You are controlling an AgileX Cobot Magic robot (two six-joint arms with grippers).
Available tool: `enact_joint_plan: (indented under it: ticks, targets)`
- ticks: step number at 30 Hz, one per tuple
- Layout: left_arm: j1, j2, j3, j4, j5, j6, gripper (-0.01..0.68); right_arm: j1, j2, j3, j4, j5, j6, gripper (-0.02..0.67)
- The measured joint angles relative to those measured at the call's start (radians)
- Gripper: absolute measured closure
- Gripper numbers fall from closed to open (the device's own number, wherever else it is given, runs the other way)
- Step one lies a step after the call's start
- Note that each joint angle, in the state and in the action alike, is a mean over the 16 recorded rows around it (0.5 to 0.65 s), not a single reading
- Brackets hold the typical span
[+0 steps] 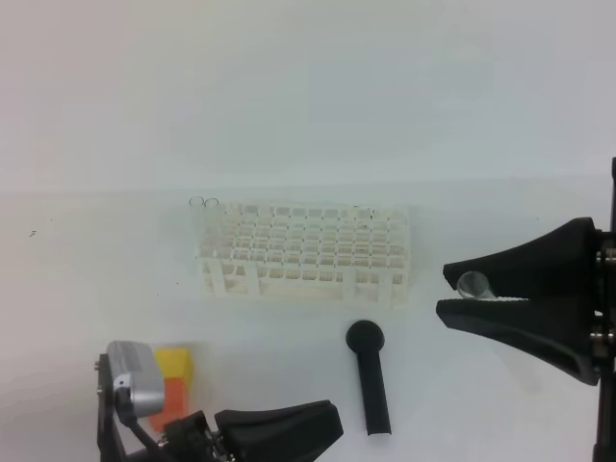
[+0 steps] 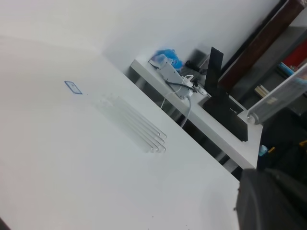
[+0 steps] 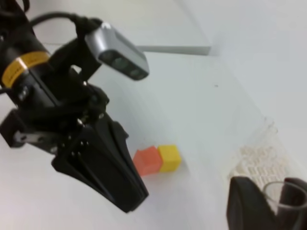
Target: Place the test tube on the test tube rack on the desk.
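White desk everywhere, with a plain pale wall behind it, so the clear stuff is hard to pick out. Sitting mid-desk is the test tube rack, a white lattice with what look like a couple of clear rims poking up at its far-left corner. The test tube is not in it — it's off to the right of the rack, pinched between the jaws of the right gripper, round rim facing out toward the rack. The right wrist view shows that same rim between the two black fingers.

Down at the bottom left, the left gripper has its jaws pressed together on nothing. Just beside it are a yellow block and an orange block, touching each other. A black round-headed stick lies just in front of the rack.
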Motion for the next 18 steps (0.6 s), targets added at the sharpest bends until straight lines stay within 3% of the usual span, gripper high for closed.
enact_joint_plan:
  ticks: [18]
  targets:
    - [0.002,-0.050,0.000,0.014,0.049,0.001,0.674,0.000,-0.004,0.001,-0.062,-0.031,0.042,0.527]
